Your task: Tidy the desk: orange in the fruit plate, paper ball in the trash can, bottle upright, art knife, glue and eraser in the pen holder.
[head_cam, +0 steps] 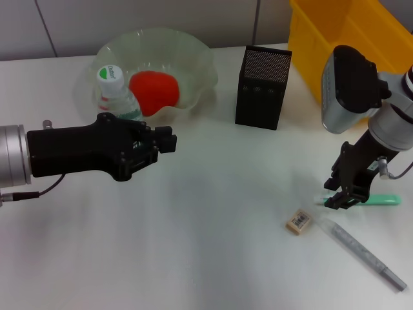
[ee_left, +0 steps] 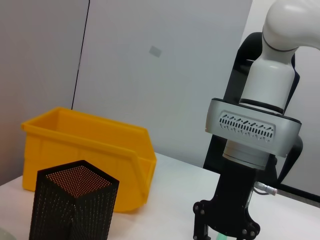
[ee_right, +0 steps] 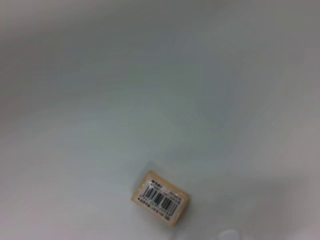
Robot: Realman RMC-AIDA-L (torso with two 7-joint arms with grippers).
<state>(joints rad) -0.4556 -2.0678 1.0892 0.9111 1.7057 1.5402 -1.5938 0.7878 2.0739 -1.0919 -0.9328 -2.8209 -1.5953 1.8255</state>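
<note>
Left arm: reaches in level from the left edge of the head view, the left gripper (head_cam: pixel 169 141) in mid-frame left, above the table (head_cam: pixel 193 226); its fingers lie close together with nothing between them
Right arm: comes down steeply at the right of the head view, the right gripper (head_cam: pixel 342 199) pointing down at the table; its fingers straddle the near end of the green art knife (head_cam: pixel 381 200), a narrow gap, whether they grip it cannot be told
Orange (head_cam: pixel 153 92): in the clear fruit plate (head_cam: pixel 193 58), upper left
Bottle (head_cam: pixel 116 87): standing upright with its white cap up, beside the orange at the plate's left side
Pen holder (head_cam: pixel 262 88): black mesh, upper centre
Yellow bin (head_cam: pixel 342 39): upper right corner
Eraser (head_cam: pixel 298 222): lower right, just left of the right gripper
Grey glue stick (head_cam: pixel 364 252): lying diagonally, lower right, near the eraser
</note>
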